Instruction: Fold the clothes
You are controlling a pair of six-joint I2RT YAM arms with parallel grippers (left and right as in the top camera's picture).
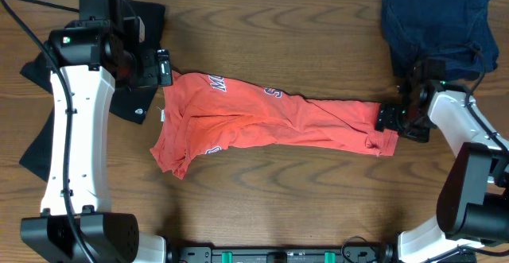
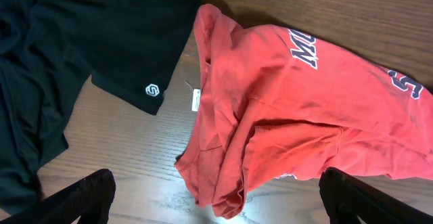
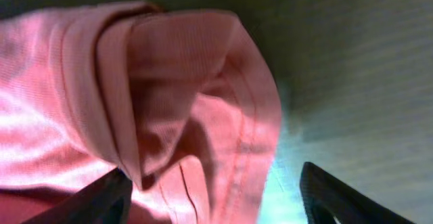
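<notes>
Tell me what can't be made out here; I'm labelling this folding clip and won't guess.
The lettering on the T-shirt: folds hide most letters, overhead and left wrist.
The black garment: left arm covers part overhead; frame edge crops it at left wrist.
The navy garment: cropped by overhead's top edge.
Right wrist: blurred close-up, only a hem shows.

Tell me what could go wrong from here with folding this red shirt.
The right gripper, jaws open, straddles a bunched, doubled hem: closing may catch uneven layers. The T-shirt lies crumpled, so a fold could trap wrinkles. The black garment lies right beside its other end, where the left gripper might snag it.
</notes>
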